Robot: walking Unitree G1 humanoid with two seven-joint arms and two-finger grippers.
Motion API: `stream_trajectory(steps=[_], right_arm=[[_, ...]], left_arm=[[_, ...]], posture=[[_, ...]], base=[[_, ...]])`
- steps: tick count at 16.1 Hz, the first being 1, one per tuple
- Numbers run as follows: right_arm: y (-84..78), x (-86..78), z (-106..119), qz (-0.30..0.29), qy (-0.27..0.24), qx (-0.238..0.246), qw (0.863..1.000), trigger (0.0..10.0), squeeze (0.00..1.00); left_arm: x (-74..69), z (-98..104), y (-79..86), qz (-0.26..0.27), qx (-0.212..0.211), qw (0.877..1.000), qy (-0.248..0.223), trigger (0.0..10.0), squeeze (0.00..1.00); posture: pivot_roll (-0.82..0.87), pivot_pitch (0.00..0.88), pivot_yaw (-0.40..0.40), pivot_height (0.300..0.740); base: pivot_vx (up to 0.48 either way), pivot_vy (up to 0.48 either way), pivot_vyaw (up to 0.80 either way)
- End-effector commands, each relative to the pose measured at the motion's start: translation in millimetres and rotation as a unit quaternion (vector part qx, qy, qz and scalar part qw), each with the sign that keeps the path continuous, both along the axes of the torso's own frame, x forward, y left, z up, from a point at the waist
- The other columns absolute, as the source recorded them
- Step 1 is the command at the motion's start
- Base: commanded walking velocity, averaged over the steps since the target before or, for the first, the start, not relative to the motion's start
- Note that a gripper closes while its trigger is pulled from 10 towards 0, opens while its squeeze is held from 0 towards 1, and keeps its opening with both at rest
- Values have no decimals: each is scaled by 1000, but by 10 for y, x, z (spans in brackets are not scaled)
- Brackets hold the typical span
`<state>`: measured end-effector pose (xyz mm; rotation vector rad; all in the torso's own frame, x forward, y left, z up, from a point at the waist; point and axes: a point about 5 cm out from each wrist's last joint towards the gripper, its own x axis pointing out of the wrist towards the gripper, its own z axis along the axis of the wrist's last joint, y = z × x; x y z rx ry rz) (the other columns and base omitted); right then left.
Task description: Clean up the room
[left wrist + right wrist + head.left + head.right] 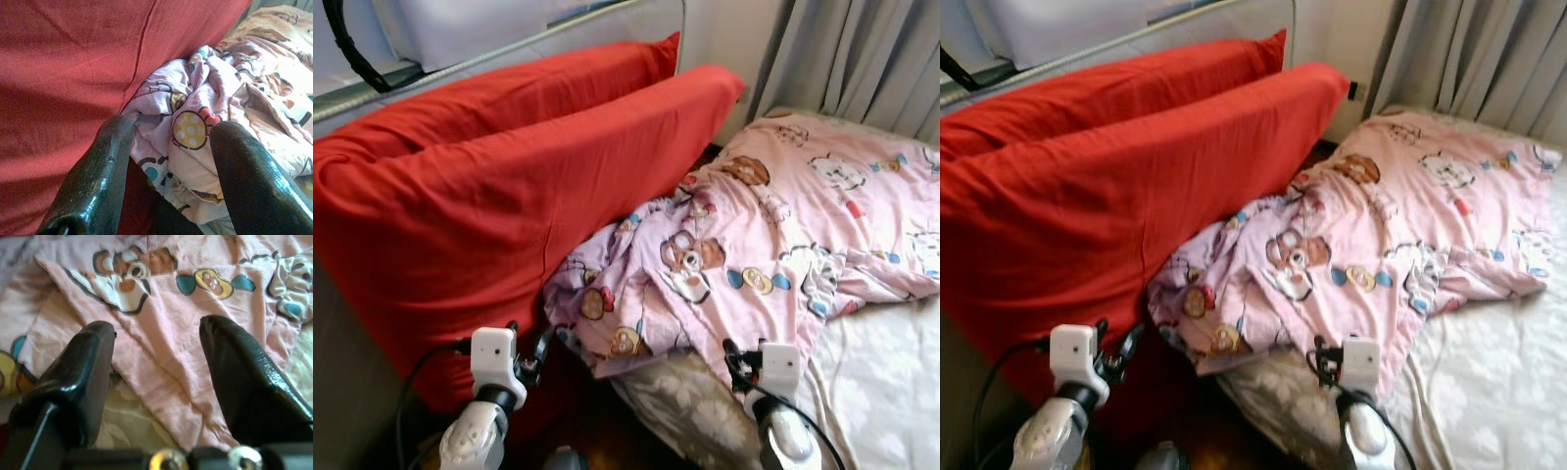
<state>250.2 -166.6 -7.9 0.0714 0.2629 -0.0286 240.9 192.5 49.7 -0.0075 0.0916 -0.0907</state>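
On the bed point(891, 382) the quilt point(773, 235) lies crumpled, tidying barely begun, left tool point(166, 181) and right tool point(156, 382) both spread and empty.

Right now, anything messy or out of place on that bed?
Yes. The pink cartoon-print blanket lies rumpled, not spread flat; its corner is bunched against the red cushion and hangs past the mattress edge. Both grippers, left and right, are open near it.

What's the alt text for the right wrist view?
The right gripper, its two black fingers spread open, points at the lower edge of a rumpled pink cartoon-print blanket. Below that edge lies a pale floral mattress cover. Nothing is between the fingers.
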Motion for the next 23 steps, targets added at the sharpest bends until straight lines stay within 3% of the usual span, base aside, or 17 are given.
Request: stream_trajectory(steps=[1,10,14,23], right_arm=[[-62,-22,-28,-16,9,2,1000,10000,0],[-153,-43,-68,-50,24,2,998,10000,0],[-223,-71,-201,-83,82,20,993,10000,0],[-223,-71,-201,-83,82,20,993,10000,0]], left_arm=[[8,12,-16,-3,-1,1000,2,10000,0],[-10,10,-15,-4,-3,1000,3,10000,0],[-15,12,-15,-7,-3,1000,4,10000,0],[-15,12,-15,-7,-3,1000,4,10000,0]], posture=[[4,63,24,645],[9,66,28,645],[9,65,35,645],[9,65,35,645]], base=[[326,0,0],[314,0,0],[0,0,0],[0,0,0]])
